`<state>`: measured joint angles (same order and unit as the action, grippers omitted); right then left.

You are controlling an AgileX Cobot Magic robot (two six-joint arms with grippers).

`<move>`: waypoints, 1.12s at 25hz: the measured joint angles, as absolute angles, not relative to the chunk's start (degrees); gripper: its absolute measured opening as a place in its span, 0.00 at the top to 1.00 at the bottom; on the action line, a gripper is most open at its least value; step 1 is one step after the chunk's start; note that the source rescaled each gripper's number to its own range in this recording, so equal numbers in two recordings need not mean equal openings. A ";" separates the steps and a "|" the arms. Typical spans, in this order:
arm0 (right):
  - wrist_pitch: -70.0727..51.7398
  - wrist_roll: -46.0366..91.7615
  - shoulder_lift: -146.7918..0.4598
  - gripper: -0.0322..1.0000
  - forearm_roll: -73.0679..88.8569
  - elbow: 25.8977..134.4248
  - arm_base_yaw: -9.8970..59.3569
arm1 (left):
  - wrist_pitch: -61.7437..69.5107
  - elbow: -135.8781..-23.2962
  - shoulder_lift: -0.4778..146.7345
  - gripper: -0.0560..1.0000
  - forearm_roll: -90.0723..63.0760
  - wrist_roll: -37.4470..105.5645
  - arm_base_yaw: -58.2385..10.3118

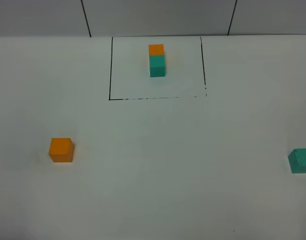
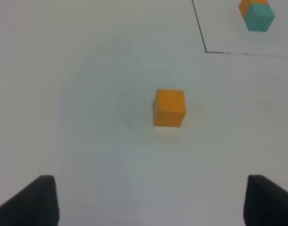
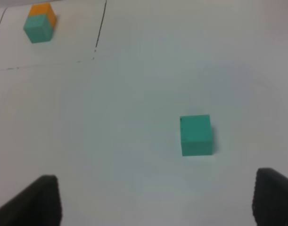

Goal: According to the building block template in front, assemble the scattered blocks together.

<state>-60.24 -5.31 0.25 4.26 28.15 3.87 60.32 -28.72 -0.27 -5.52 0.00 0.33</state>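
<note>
White table (image 1: 153, 210), matte. Orange cube (image 1: 61, 150) sits ahead of the left gripper (image 2: 151, 202), roughly on its centreline, well clear of the fingers. Teal cube (image 1: 301, 160) sits ahead of the right gripper (image 3: 158, 202), slightly off-centre, also clear. Template pair (image 1: 157, 60), orange touching teal, lies farther out than both cubes, between the two grippers' lines, inside a black-lined rectangle (image 1: 110, 75) drawn on the table.

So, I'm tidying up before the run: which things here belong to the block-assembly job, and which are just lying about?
Belongs to the job: orange-teal template pair inside the black-lined rectangle; loose orange cube; loose teal cube.

Just there: white table; grey wall panels. No stray items visible.
</note>
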 joint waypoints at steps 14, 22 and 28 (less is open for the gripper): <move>-60.24 -5.31 0.25 0.33 4.26 28.15 3.87 | 59.21 -33.71 9.06 0.12 -5.22 0.00 0.33; -60.24 -5.31 0.25 0.33 4.26 28.15 3.87 | 61.01 -47.97 43.22 0.09 -4.70 -6.55 0.33; -60.24 -5.31 0.25 0.33 4.26 28.15 3.87 | 61.40 -54.63 68.64 0.09 -3.94 -7.24 -2.12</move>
